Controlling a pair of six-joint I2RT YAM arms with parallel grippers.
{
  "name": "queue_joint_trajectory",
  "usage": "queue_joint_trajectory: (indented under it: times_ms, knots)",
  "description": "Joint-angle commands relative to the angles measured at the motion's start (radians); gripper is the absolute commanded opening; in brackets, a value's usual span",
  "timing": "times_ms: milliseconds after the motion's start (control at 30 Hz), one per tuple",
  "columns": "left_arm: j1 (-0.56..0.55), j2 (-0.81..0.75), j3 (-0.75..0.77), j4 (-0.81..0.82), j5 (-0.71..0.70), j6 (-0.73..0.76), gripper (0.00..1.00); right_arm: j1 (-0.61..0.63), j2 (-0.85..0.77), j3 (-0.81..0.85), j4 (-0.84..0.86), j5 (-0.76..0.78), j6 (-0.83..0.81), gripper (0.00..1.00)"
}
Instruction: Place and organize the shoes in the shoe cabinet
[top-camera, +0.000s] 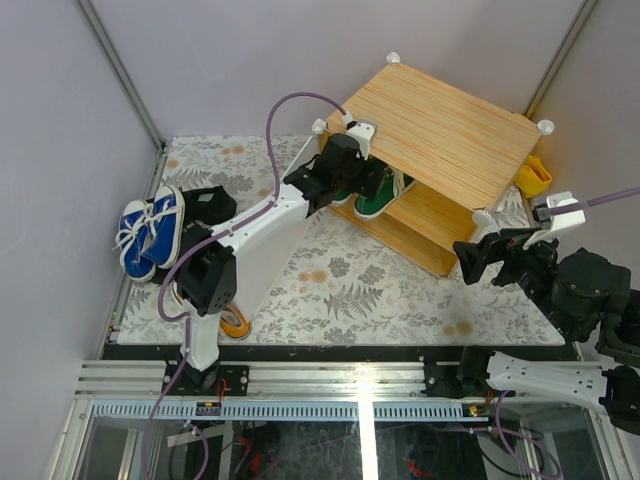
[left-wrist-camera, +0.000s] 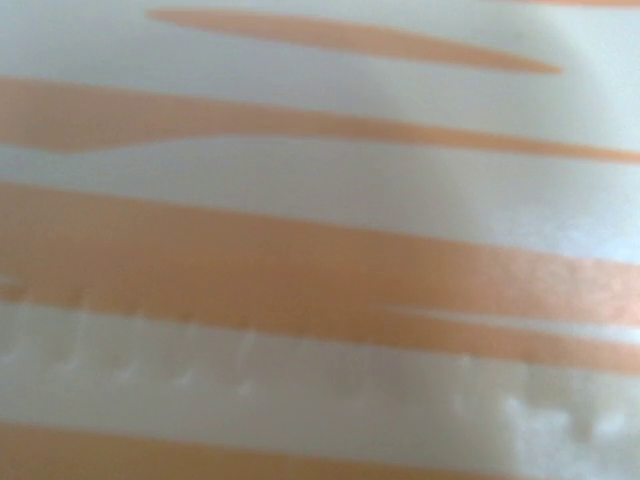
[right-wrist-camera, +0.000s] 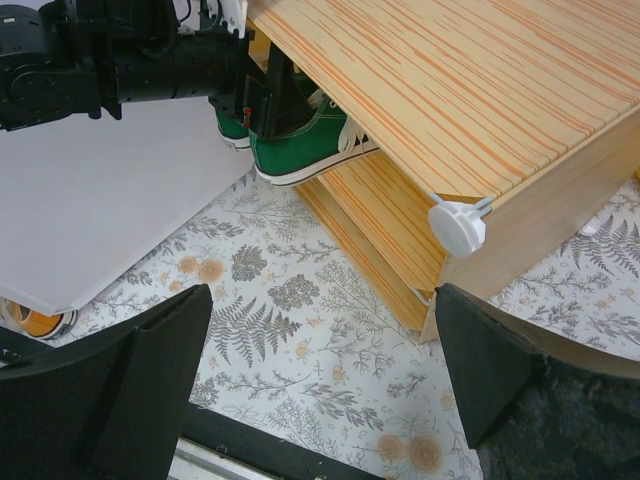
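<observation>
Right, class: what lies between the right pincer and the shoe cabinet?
Nothing but bare fern-print table cover. The right wrist view shows it between the open right pincer and the shoe cabinet.

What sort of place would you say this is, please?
Probably a robotics lab test cell, not a home: plain grey panel walls close it in, robot arms are bolted to a metal rail, and the small shoe cabinet sits on a fern-print cloth like a prop.

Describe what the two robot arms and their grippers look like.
The left arm and right arm have white link shells and black joint housings. The left gripper and right gripper are black, the right one's fingers broad and flat. A purple cable trails from each arm.
</observation>
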Motion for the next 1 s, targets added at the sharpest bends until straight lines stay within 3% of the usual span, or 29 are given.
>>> queue_joint_trajectory:
  times_ms: [0,200,533,800,967]
  knots:
    - [0.004,0.012,0.109,0.013,-0.044,-0.039,1.0,0.003,-0.015,-0.012,0.016,0.012,0.014,1.0]
    - [0.004,-0.004,0.043,0.025,-0.055,-0.033,1.0,0.002,-0.021,-0.023,0.017,0.021,0.014,1.0]
    - [0.006,-0.141,-0.297,0.446,0.036,-0.024,1.0,0.003,-0.02,-0.025,0.009,0.023,0.015,0.99]
    - [0.007,-0.084,-0.307,0.543,0.041,0.037,1.0,0.003,-0.022,-0.028,-0.002,0.025,0.024,1.0]
    - [0.007,-0.125,-0.396,0.669,0.015,0.053,1.0,0.002,-0.02,-0.031,-0.003,0.029,0.026,1.0]
